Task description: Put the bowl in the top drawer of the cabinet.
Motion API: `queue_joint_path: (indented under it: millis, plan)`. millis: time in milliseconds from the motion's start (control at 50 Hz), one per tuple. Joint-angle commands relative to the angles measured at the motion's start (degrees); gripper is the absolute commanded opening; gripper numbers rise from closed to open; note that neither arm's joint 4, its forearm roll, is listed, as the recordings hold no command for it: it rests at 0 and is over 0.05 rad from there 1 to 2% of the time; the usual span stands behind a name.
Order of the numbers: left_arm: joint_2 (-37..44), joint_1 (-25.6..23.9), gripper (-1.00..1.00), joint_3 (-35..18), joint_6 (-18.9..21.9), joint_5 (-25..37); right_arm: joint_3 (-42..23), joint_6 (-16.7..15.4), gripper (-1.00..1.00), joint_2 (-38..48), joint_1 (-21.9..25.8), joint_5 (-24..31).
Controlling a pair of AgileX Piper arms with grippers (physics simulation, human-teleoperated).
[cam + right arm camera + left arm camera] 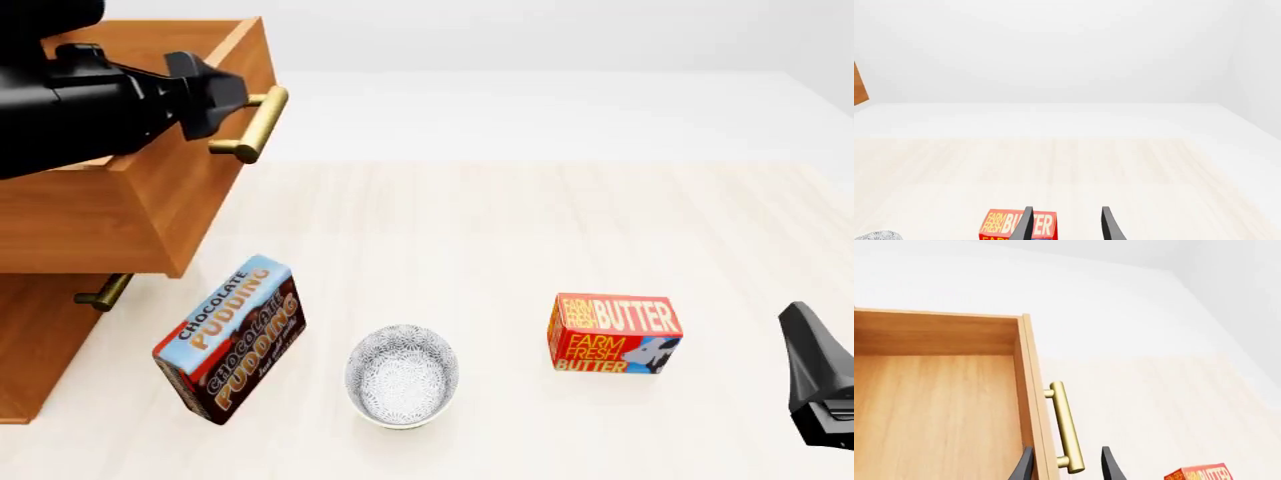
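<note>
The speckled white bowl (402, 375) stands upright on the table near the front, between two boxes; its rim (877, 235) just shows in the right wrist view. The wooden cabinet (40, 350) is at the far left, its top drawer (147, 215) pulled out and empty inside (934, 405). My left gripper (220, 100) is open at the drawer's brass handle (1066, 427), fingers either side of the handle's near end without closing on it. My right gripper (811, 365) is open and empty at the front right, well right of the bowl.
A chocolate pudding box (230, 338) leans just left of the bowl. A red butter box (614, 333) stands to its right, a gap to the left of the right gripper (1067, 227). The lower drawer's brass handle (104, 292) shows beneath the open drawer.
</note>
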Motion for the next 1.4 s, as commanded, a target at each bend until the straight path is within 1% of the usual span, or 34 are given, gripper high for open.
queue_joint_path:
  millis: [20,60,240,320,360,400,420,580,720,820,1020,1160,1320,1400]
  plan:
    - [-2.1,-3.2,1.0,0.6,2.1,0.6,0.0,0.0,1.0,0.0,0.0,0.0]
    - [-2.7,-4.0,1.0,0.6,1.8,0.6,0.0,0.0,1.0,0.0,0.0,0.0]
    - [-4.1,-4.2,1.0,0.0,2.3,1.5,0.0,0.0,1.0,0.0,0.0,0.0]
    - [-5.4,-3.7,1.0,-0.6,3.4,2.0,0.0,0.0,1.0,0.0,0.0,0.0]
    - [-6.8,-3.3,1.0,-1.7,4.8,3.1,0.0,0.0,1.0,0.0,0.0,0.0]
    - [-7.2,-3.4,1.0,-2.0,4.5,3.6,0.0,0.0,1.0,0.0,0.0,0.0]
    - [-8.0,-3.0,1.0,-2.4,5.4,4.1,0.0,0.0,1.0,0.0,0.0,0.0]
    - [-9.9,-2.7,1.0,-3.0,5.9,5.4,0.0,0.0,1.0,0.0,0.0,0.0]
    - [-11.7,-2.7,1.0,-4.3,7.5,6.5,0.0,0.0,1.0,0.0,0.0,0.0]
    - [-12.4,-3.0,1.0,-4.7,7.8,6.9,0.0,0.0,1.0,0.0,0.0,0.0]
    - [-14.3,-5.0,1.0,-4.8,8.7,7.6,0.0,0.0,1.0,0.0,0.0,0.0]
    - [-15.6,-6.8,1.0,-4.5,11.0,7.6,0.0,0.0,1.0,0.0,0.0,0.0]
    - [-16.5,-8.5,1.0,-3.6,11.3,7.3,0.0,0.0,1.0,0.0,0.0,0.0]
    - [-17.2,-10.3,1.0,-2.9,11.5,7.3,0.0,0.0,1.0,0.0,0.0,0.0]
